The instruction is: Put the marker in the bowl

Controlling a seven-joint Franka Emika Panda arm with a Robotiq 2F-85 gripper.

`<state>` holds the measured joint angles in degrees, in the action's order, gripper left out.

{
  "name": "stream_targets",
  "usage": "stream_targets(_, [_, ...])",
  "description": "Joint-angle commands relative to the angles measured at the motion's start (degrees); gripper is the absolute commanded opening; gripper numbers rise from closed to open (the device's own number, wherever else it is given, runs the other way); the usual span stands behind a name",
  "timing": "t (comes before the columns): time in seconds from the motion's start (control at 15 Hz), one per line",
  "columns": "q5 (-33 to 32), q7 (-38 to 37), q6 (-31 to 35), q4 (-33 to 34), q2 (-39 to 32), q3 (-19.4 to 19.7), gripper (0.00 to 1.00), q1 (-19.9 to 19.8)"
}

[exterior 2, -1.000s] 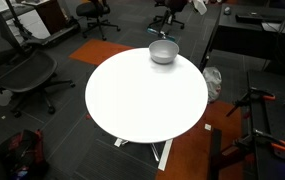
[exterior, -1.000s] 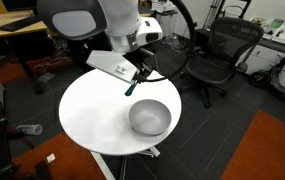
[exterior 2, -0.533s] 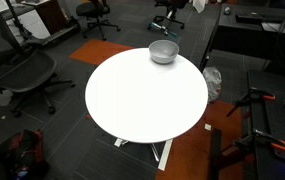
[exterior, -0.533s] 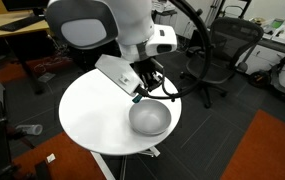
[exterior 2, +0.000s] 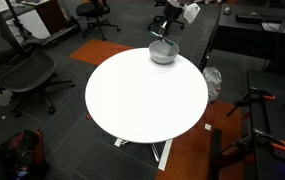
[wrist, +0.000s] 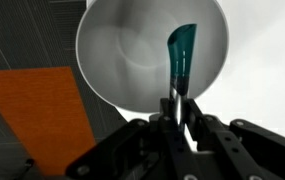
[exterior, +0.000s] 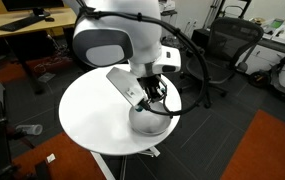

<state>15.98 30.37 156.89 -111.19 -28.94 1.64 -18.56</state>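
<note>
The light-grey bowl (wrist: 132,50) fills the top of the wrist view and stands on the round white table in both exterior views (exterior: 150,122) (exterior 2: 163,52). My gripper (wrist: 178,108) is shut on the marker (wrist: 181,55), whose teal end points out over the bowl's inside. In an exterior view my gripper (exterior: 154,97) hangs just above the bowl. In the far exterior view my gripper (exterior 2: 168,33) shows only in part above the bowl.
The round white table (exterior: 92,115) (exterior 2: 142,95) stands on dark carpet. Black office chairs (exterior: 217,50) (exterior 2: 22,75) and desks ring it. An orange rug (exterior 2: 187,150) lies beside the table base.
My arm has moved with the marker from the table's far side to a spot above the bowl. It now shows more in the far exterior view.
</note>
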Motion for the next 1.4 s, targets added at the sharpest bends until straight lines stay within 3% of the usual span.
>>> stream_targets(0.0, [-2.19, -3.42, -0.10, 2.73, -3.17, -0.98, 0.05, -1.58])
stream_targets(0.2, [-3.15, -4.35, -0.05, 3.28, -4.51, -1.05, 0.05, -1.98])
stream_targets(0.27, [-3.32, -4.55, -0.06, 3.41, -4.74, -1.14, 0.44, -2.13])
stream_targets(0.33, [-3.64, -5.05, -0.27, 3.54, -4.87, -1.07, 0.45, -2.09])
stream_targets(0.87, [-4.97, -6.05, 0.61, 1.16, -2.71, -0.68, 1.00, -1.25])
stream_targets(1.33, [-8.67, -8.53, 1.43, -5.92, 5.97, 0.29, 1.00, 1.03])
